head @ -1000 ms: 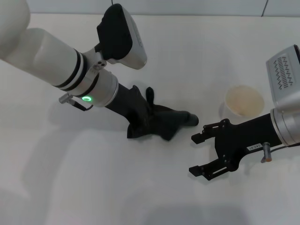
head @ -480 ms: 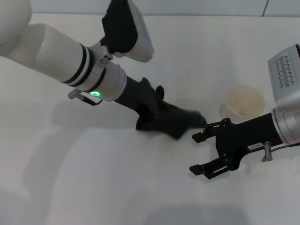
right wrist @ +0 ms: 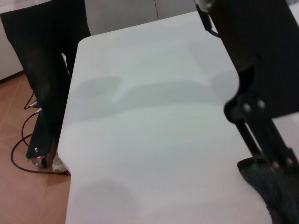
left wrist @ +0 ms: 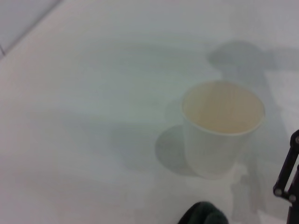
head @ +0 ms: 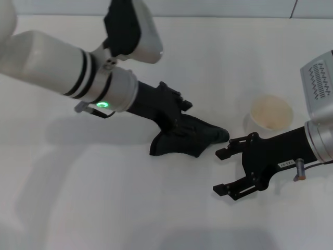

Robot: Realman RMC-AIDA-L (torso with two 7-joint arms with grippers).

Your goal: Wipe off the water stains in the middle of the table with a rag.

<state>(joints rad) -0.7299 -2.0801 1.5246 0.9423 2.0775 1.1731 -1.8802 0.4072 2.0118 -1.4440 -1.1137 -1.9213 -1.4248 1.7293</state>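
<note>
White table (head: 104, 208), frame centre: left gripper (head: 179, 122) releases rag (head: 190, 138), should press flat; right gripper (head: 233, 172) idle, spread.

The bench (head: 156, 208) is plain white, and the rag (head: 184, 136) on it is black to dark grey. A cream paper cup (head: 270, 113) stands at the right of the head view. The left arm is white with black bands and a green light (head: 102, 104); the right gripper (head: 225, 172) is black.
</note>
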